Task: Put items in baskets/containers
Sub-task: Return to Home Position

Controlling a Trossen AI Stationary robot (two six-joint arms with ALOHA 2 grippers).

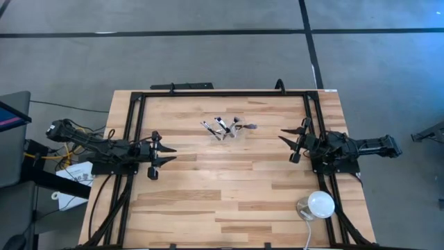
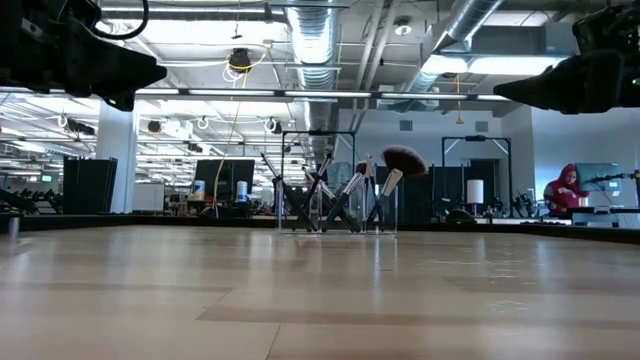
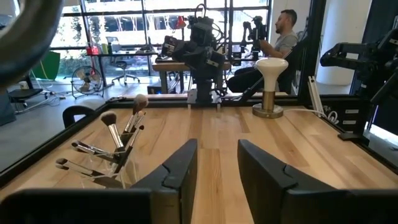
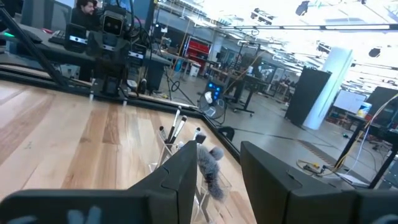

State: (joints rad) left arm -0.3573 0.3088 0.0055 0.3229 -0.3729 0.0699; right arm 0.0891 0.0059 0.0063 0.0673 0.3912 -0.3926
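We see the brushes standing bunched in the clear container, mid-table toward the back edge. Our left gripper and right gripper hover on either side, well apart from it. Both have their fingers parted and hold nothing.

Matte black, pointed: left claw, right claw.

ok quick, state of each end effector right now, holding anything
left end effector: open, holding nothing
right end effector: open, holding nothing
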